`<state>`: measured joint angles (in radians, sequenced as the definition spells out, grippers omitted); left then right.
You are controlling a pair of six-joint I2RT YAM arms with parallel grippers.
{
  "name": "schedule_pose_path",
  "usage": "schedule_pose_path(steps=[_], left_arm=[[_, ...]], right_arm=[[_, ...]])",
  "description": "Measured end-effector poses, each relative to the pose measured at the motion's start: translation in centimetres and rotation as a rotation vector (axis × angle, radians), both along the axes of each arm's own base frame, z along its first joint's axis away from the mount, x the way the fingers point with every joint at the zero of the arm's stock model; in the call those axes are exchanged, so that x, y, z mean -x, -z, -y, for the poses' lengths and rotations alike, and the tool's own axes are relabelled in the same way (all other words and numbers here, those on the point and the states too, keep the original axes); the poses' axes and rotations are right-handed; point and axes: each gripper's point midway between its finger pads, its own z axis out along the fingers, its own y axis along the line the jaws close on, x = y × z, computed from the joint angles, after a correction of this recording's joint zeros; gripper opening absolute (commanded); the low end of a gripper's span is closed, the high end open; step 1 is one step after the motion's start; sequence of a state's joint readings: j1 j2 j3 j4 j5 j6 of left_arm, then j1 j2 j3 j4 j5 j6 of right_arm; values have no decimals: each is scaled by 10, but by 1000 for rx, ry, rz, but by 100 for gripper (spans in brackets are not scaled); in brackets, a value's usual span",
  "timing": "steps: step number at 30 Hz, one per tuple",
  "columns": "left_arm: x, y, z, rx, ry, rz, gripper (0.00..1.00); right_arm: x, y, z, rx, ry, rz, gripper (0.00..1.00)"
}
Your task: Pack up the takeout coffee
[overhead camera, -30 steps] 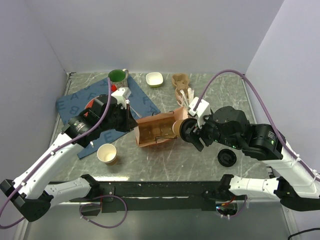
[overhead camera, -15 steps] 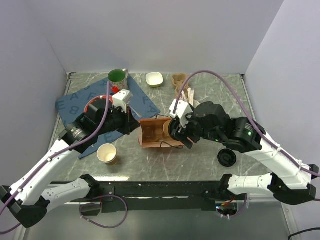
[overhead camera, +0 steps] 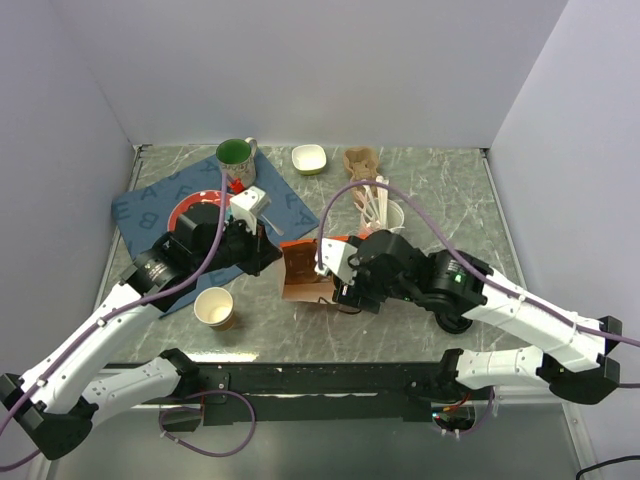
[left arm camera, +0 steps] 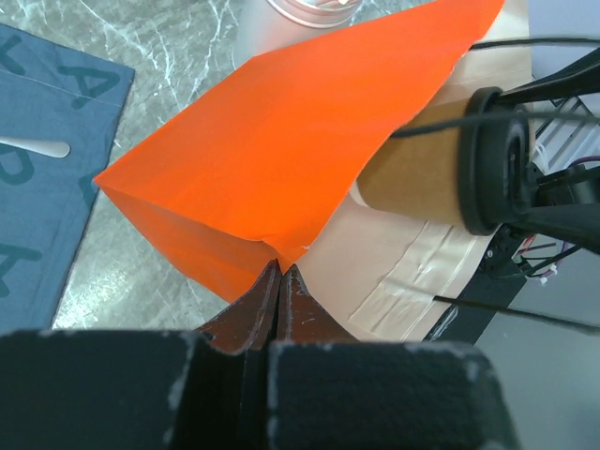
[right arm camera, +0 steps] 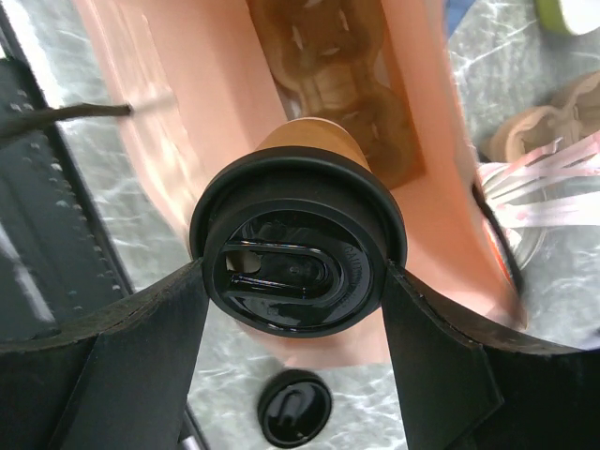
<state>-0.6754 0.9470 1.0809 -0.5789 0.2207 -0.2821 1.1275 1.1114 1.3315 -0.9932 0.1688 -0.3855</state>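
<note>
The takeout coffee (right arm camera: 298, 253) is a small brown paper cup w/ a round black lid. It lies sideways, bottom end inside the mouth of the orange paper bag (left arm camera: 281, 122). The right gripper (right arm camera: 295, 274) clamps it at the lid, one finger on each side. The left gripper (left arm camera: 281, 281), pinched flat, holds the bag's edge. Deeper in the bag sits a pulp cup carrier (right arm camera: 337, 84) – just behind the cup. Around: 1 loose black lid (right arm camera: 295, 410), 1 lidless tan cup (overhead camera: 214, 308), 1 green mug (overhead camera: 236, 153), 1 white bowl (overhead camera: 309, 158).
</note>
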Motion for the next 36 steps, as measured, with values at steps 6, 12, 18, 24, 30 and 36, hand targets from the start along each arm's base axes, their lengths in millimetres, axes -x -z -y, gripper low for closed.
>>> schedule_pose_path(steps=[6, 12, 18, 24, 30, 36], left_arm=[[0, 0, 3, 16, 0, -15, 1], [2, 5, 8, 28, 27, -16, 1], [1, 7, 8, 15, 51, 17, 1], [3, 7, 7, 10, 84, 77, 1], [6, 7, 6, 10, 102, 95, 1], [9, 7, 8, 21, 113, 83, 1]], right_arm=[[-10, 6, -1, 20, -12, 99, 41], [-19, 3, -5, 24, -32, 166, 41], [-26, -1, -18, 31, -62, 195, 41], [-29, -7, -23, 24, -86, 211, 41], [-32, 4, -24, 65, -147, 249, 41], [-38, 20, -27, 145, -200, 282, 40]])
